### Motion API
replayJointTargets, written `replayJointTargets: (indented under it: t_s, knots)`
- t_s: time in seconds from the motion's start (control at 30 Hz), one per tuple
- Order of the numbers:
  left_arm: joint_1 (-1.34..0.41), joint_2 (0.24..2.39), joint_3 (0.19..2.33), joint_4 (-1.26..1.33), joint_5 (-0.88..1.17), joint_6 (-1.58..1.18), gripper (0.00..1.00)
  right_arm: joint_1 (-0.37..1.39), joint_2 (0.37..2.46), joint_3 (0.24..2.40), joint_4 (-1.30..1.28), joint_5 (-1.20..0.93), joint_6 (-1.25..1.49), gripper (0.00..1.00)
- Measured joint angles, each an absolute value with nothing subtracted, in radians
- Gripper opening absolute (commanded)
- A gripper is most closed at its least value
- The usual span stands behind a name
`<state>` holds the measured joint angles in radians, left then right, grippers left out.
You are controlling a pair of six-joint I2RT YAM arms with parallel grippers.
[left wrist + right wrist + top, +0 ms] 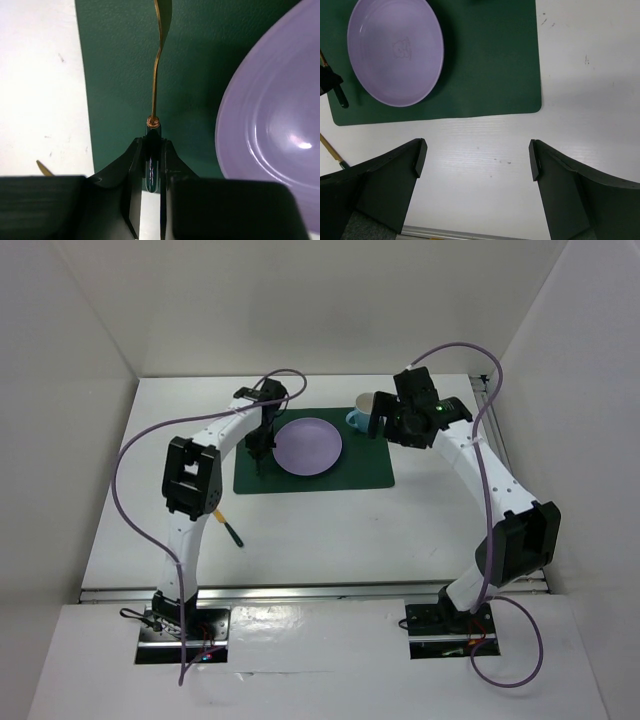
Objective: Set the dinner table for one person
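The white dinner table [330,540] carries a dark green placemat [365,472] with a purple plate [308,446] on it. My left gripper [262,445] is shut on the dark handle of a gold utensil [156,75]. It holds the utensil over the mat's left strip, just left of the plate [275,125]; I cannot tell the head's shape. My right gripper [382,420] is open and empty, raised by the mat's far right corner, next to a blue cup [357,419]. Its wrist view shows white table [580,75] between the fingers.
A second gold utensil with a dark handle [232,530] lies on the bare table in front of the mat's left end; it also shows in the right wrist view [331,150]. White walls enclose the table. A metal rail [320,592] runs along the near edge.
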<state>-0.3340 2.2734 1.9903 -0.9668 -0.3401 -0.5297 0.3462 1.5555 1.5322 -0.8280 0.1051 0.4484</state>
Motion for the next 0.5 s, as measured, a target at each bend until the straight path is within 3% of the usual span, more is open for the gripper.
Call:
replayJointTargets:
  t_s: [0.13,0.27,0.4,0.47,0.5]
  knots:
    - [-0.332,2.312,1.996,-0.965,-0.341,-0.529,0.04,0.346,1.548,1.516,-0.835,0.120,0.456,0.98]
    - [-0.332,2.344,1.999,-0.964,-0.341,-0.527,0.25,0.346,1.538,1.512,-0.841,0.125,0.459,0.99]
    - [-0.332,2.346,2.003,-0.968,-0.344,-0.523,0.60,0.346,1.526,1.512,-0.847,0.134,0.461,1.00]
    - [-0.332,2.346,2.006,-0.975,-0.359,-0.522,0.72,0.346,1.525,1.512,-0.847,0.137,0.463,1.00]
    - [-0.330,2.346,2.007,-0.981,-0.368,-0.520,0.72,0.346,1.525,1.512,-0.847,0.136,0.463,1.00]
